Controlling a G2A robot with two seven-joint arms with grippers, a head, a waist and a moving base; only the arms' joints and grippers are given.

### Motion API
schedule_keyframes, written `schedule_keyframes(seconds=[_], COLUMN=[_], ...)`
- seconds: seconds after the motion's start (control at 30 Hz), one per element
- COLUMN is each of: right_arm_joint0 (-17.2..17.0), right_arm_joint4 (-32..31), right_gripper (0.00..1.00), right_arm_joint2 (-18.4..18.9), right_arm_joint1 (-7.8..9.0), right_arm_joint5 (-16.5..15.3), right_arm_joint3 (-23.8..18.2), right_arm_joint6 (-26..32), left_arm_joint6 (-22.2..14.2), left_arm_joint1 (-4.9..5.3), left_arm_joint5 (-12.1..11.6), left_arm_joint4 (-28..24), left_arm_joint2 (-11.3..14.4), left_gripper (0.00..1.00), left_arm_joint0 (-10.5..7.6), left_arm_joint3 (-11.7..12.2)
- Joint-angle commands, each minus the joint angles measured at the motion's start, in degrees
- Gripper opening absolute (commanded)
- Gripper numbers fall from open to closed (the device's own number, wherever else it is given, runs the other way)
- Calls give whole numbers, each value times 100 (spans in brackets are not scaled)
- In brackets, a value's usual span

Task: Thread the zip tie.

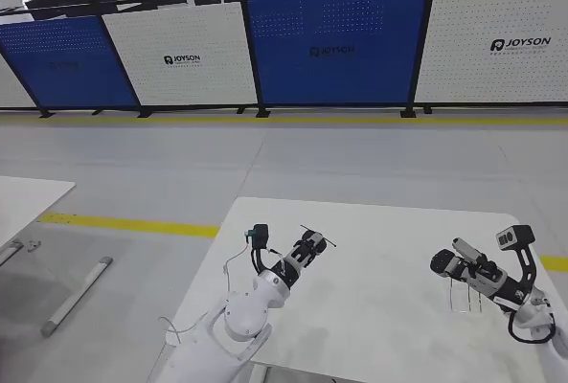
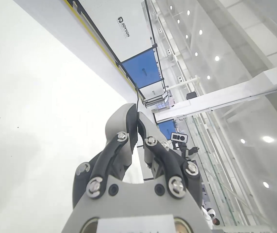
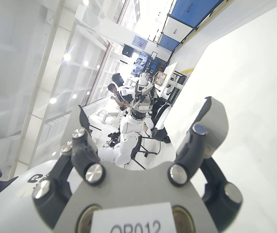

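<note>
Pinching the zip tie (image 2: 136, 95), left end effector (image 2: 137, 116) hangs above table (image 1: 379, 306).

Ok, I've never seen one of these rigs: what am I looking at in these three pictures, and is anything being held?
It is a two-armed robot at a white table. The wide picture looks down from a camera above its arms; the other two come from a camera on each wrist, looking along that arm's jaws. The left arm has its jaws shut on a thin black plastic zip tie, held above the table. The right arm hovers with jaws open, holding nothing.
</note>
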Motion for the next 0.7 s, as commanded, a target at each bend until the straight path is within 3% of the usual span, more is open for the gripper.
schedule_keyframes(seconds=[0.0, 0.1, 0.27, 0.4, 0.47, 0.67], right_arm_joint0=[-8, 17, 321, 662, 862, 884], right_arm_joint4=[-119, -597, -1265, -2536, -3370, -3397], right_gripper=[100, 100, 100, 100, 100, 100], right_arm_joint2=[-1, 85, 497, 506, 382, 354], right_arm_joint1=[5, 72, 256, 387, 420, 416], right_arm_joint5=[16, 336, 1314, 2011, 2424, 2472], right_arm_joint3=[-97, -333, -549, -653, -612, -622], right_arm_joint6=[-42, 263, 1199, 1570, 1280, 1225], left_arm_joint6=[0, 0, 0, 0, 0, 0], left_arm_joint1=[0, 0, 0, 0, 0, 0], left_arm_joint5=[0, 0, 0, 0, 0, 0], left_arm_joint4=[-1, -1, -1, -1, -1, -1], left_arm_joint2=[0, 0, 0, 0, 0, 0], left_gripper=[0, 0, 0, 0, 0, 0], left_arm_joint0=[0, 0, 0, 0, 0, 0], left_arm_joint3=[0, 0, 0, 0, 0, 0])
